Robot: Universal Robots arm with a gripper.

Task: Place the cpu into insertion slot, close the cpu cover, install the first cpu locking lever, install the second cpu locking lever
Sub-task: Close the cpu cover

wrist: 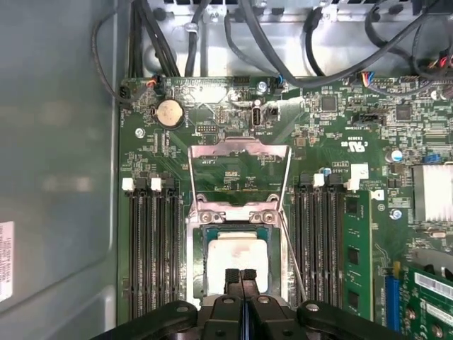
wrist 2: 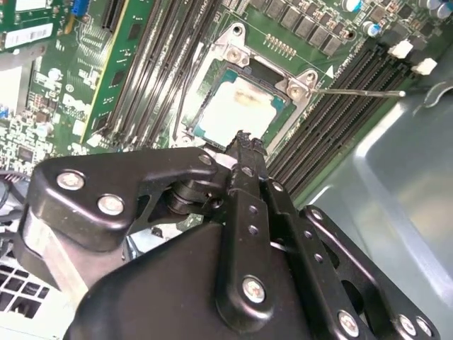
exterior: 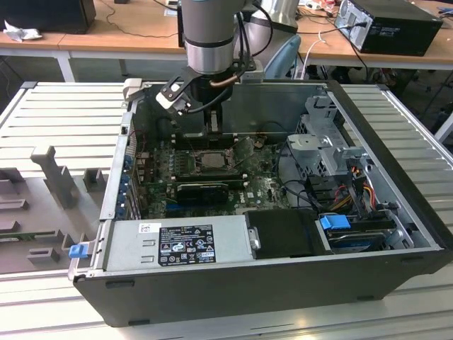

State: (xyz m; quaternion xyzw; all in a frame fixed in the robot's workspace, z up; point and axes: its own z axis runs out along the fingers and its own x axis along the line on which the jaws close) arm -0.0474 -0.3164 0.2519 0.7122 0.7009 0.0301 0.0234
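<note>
Black hand (wrist: 241, 273), fingertips pressed together, poised right over the smudged pale tan-silver square cpu (wrist: 233, 256) seated in its silver-rimmed insertion slot (wrist: 196, 269); beyond, the thin silvery cpu cover (wrist: 239, 150) lies open.

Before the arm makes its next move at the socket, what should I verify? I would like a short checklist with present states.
1. The cpu lies inside the insertion slot: ok, it looks flat within the rim.
2. The cpu cover is closed: not ok, it stands open, away from the chip.
3. A locking lever is latched: not ok, its thin rod sticks out free beside the slot.
4. The pincer is empty: ok, shut with nothing between its tips.
5. The pincer is clear of the cpu: cannot tell; its tips are over the chip's edge.
</note>
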